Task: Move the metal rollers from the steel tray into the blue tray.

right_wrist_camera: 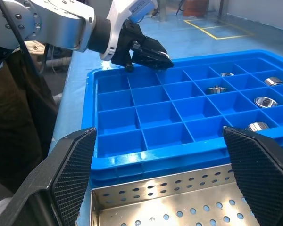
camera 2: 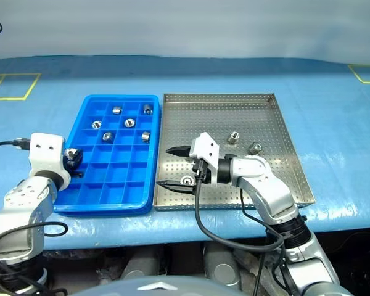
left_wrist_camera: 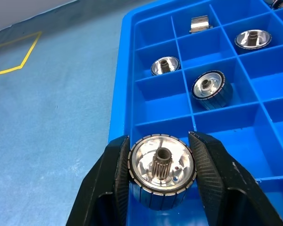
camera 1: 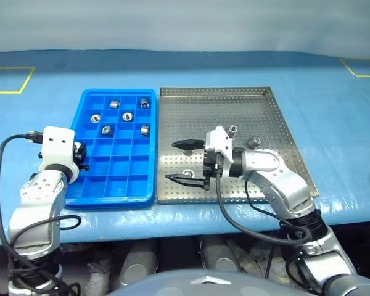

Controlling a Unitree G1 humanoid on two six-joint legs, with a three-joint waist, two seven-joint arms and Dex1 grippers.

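The blue tray (camera 1: 86, 191) lies left of the steel tray (camera 1: 271, 117), their long sides nearly touching. Several metal rollers (camera 1: 127, 116) sit in the blue tray's far compartments. Four more rollers lie on the steel tray: two near its middle right (camera 1: 232, 130) (camera 1: 254, 141) and two at its left part. My left gripper (left_wrist_camera: 159, 138) is shut on a metal roller (left_wrist_camera: 161, 172) and hovers over the blue tray's left rim. My right gripper (camera 1: 171, 161) points left, open, over the steel tray's left part, with the two left rollers beneath its fingers.
A blue cloth covers the table, with yellow tape squares (camera 1: 9, 80) at the far left and far right (camera 1: 361, 66). The table's front edge runs just in front of both trays. Black cables (camera 1: 234, 216) hang from each wrist.
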